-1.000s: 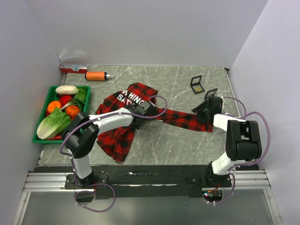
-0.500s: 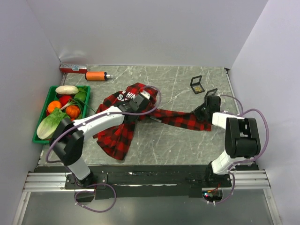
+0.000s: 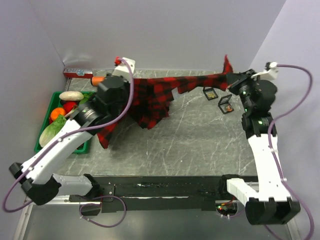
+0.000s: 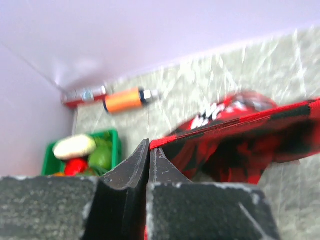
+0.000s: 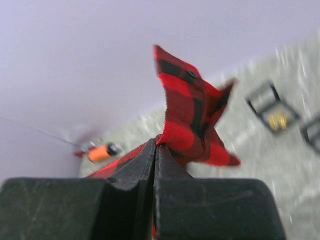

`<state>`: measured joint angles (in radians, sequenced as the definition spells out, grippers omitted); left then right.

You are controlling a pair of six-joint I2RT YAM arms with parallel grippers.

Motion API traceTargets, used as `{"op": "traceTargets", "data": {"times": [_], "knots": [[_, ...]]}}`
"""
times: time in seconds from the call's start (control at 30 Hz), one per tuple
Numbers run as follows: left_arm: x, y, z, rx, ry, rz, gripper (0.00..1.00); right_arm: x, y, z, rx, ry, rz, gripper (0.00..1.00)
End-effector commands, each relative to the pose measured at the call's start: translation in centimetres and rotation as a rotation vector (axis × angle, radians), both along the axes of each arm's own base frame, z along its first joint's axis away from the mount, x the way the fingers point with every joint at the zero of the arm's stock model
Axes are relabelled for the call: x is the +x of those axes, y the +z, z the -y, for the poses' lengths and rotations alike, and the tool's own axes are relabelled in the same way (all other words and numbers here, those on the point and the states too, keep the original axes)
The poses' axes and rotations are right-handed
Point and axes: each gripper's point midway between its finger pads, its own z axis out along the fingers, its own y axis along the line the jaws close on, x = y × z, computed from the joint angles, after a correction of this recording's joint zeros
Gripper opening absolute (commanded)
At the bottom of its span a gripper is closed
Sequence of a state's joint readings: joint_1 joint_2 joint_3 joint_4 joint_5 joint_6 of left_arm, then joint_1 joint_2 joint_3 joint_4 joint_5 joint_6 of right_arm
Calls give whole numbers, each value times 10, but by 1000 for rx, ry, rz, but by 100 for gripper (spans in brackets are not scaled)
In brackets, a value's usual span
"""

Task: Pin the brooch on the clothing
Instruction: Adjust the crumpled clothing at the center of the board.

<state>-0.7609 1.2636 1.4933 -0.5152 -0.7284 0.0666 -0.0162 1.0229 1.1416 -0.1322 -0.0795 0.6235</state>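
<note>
Both grippers have swung up and apart within the last second, and the shirt (image 3: 150, 95) has gone with them. It lay crumpled on the middle of the table (image 3: 200, 145); now it hangs as a stretched band across the upper part of the top view, with a loose fold drooping to the table left of centre. At the upper left, the left gripper (image 4: 148, 147) has its jaws closed tight on a hemmed edge. At the upper right, the right gripper (image 5: 155, 142) has its jaws pinched on a buttoned end of the cloth. Just below that raised end, two small black cases (image 3: 209, 92) sit open on the table. One holds something gold, probably the brooch (image 5: 276, 120), untouched. I judge this to be spreading the shirt out. With both grippers occupied, one must let go before the brooch can be fetched.
</note>
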Motion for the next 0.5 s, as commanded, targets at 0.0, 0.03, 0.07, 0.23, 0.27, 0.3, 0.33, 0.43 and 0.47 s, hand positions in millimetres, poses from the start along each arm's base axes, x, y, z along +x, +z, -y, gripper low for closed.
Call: {"op": "traceTargets", "data": {"times": [0.0, 0.03, 0.07, 0.23, 0.27, 0.3, 0.33, 0.43, 0.47], "knots": [[-15, 60, -35, 43, 48, 141, 5, -21, 44, 33, -117, -154, 70, 0], [-17, 65, -36, 42, 40, 157, 4, -27, 54, 33, -122, -156, 97, 0], [-19, 70, -36, 50, 28, 169, 3, -32, 68, 33, -125, -161, 129, 0], [-36, 97, -4, 46, -152, 217, 1, -56, 110, 47, -183, -238, 225, 0], [-36, 96, 5, 52, -179, 207, 1, -63, 122, 50, -195, -255, 251, 0], [-40, 97, 18, 47, -225, 203, 1, -67, 128, 53, -224, -273, 260, 0], [-46, 100, 30, 47, -293, 194, 1, -71, 132, 58, -236, -300, 258, 0], [-62, 94, 76, 42, -466, 160, 1, -85, 151, 69, -283, -363, 290, 0], [-70, 88, 99, 25, -557, 137, 1, -89, 157, 70, -294, -373, 300, 0]]}}
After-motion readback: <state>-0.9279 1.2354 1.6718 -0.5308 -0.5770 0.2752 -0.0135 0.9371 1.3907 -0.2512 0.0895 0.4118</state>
